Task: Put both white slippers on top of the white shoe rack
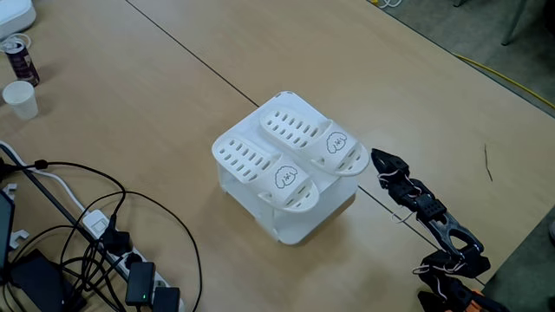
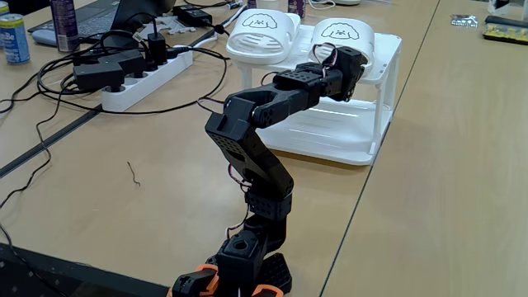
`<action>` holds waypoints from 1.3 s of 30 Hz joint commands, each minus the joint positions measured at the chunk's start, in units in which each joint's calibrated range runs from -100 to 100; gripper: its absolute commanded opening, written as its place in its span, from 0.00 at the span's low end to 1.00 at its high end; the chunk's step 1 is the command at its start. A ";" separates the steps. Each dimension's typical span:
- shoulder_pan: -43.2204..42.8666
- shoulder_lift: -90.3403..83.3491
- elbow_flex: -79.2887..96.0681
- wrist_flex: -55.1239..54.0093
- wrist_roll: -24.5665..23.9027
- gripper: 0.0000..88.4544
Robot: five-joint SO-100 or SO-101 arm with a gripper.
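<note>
Resting side by side, both white slippers [image 1: 282, 154] lie atop the white shoe rack [image 1: 295, 221] (mid-bench); the gripper [image 1: 379, 159] hovers just beside them, jaws' state unclear.

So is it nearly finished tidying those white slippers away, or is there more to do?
It looks essentially done. Both white rubber slide slippers, one and the other, lie side by side on the flat top of the white plastic shoe rack. Nothing is in hand: the black two-finger gripper sits just beside the rack, holding no slipper. All that seems left is for the arm to pull back.
</note>
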 commanded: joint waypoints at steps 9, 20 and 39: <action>-4.14 -0.68 -1.82 -0.59 0.47 0.01; -4.14 -0.68 -1.82 -0.59 0.47 0.01; -6.53 -0.93 -1.73 -0.59 0.47 0.01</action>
